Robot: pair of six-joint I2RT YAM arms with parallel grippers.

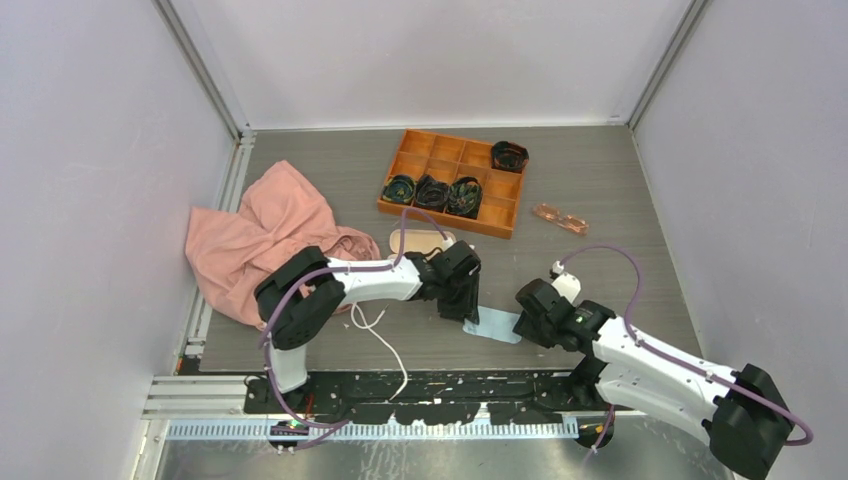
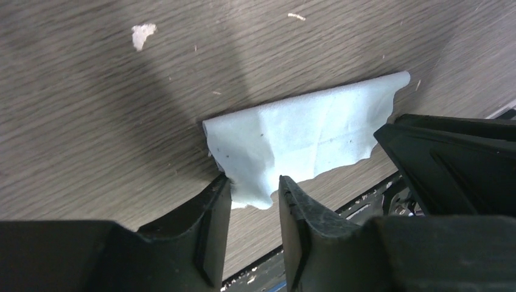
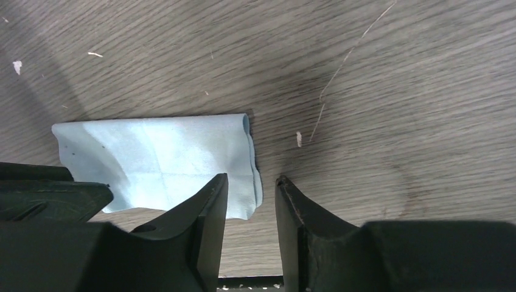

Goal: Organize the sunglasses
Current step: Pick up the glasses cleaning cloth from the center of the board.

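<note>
A: Where's the small pair of sunglasses (image 1: 560, 217), the pinkish-orange lenses w/ thin frame?

B: Flat on the grey wood-grain table (image 1: 620, 180), just right of the orange compartment tray (image 1: 420, 150). Well apart from both arms, nothing touching them.

A: Left gripper (image 2: 254, 185)?

B: Low over one end of the light blue cloth (image 2: 304, 140). Fingers apart w/ a narrow gap. The cloth's corner shows in the gap but isn't pinched.

A: Right gripper (image 3: 251, 182)?

B: At the cloth's other end. Jaws apart too, cloth edge showing betw. them, bare table just beside it.

A: Anything else?

B: Pink oblong hard case (image 1: 420, 240) betw. tray and left gripper. Crumpled pink fabric (image 1: 260, 235) at far left. Dark bundles (image 1: 432, 190) sit in four tray compartments, possibly rolled items, too small to tell.
</note>
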